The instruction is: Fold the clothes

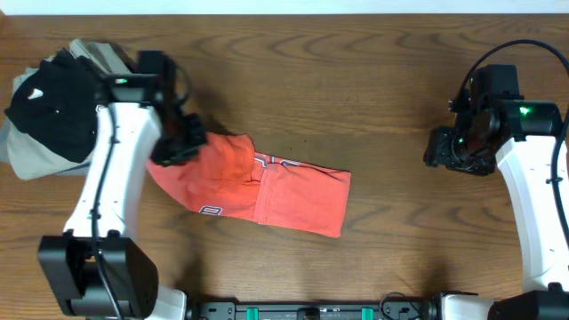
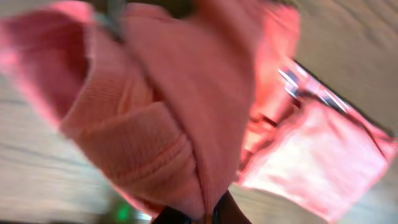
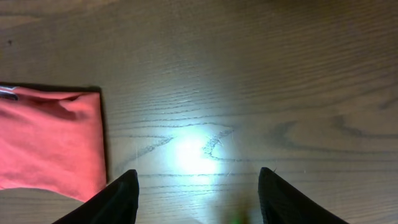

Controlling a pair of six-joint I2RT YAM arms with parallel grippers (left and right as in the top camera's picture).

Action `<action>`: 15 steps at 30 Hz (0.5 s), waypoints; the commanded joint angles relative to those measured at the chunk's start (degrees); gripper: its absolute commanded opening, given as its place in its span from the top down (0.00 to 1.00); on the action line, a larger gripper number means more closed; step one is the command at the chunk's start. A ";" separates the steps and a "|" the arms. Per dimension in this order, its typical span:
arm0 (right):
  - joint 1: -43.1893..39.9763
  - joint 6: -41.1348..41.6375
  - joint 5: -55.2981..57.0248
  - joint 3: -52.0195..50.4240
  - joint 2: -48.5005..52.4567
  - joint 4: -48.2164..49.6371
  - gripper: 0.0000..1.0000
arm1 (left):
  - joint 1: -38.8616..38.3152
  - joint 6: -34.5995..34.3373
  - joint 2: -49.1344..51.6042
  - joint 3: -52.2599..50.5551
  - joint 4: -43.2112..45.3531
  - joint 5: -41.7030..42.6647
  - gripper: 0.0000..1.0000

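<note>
Overhead: the coral T-shirt (image 1: pixel 298 197) lies folded in a long strip mid-table, left of centre. Its chest print (image 1: pixel 271 162) is mostly tucked into the fold, and the hem label (image 1: pixel 211 211) is too small to read. The left gripper (image 1: pixel 182 142) is at the bunched left end, jaws hidden.
Left wrist: blurry, cloth fills the frame, claw pinched together on the fabric.
Right wrist: right gripper (image 3: pixel 199 186) fingers apart over bare table (image 3: pixel 261 74), with the shirt end cut off at left.

T-shirt (image 1: pixel 298 197) centre, garment pile (image 1: pixel 49 111) far left
</note>
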 commanded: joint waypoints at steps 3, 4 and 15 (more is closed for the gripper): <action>-0.31 -1.40 0.57 0.39 -0.79 0.02 0.40 | -14.82 -4.28 0.20 0.94 4.24 5.07 0.94; -0.31 -1.40 0.57 0.39 -0.79 0.04 0.41 | -17.92 -5.79 0.57 0.94 5.22 5.07 0.94; -0.31 -1.40 0.57 0.39 -0.79 0.13 0.39 | -38.03 -17.46 6.71 0.94 12.52 8.31 0.94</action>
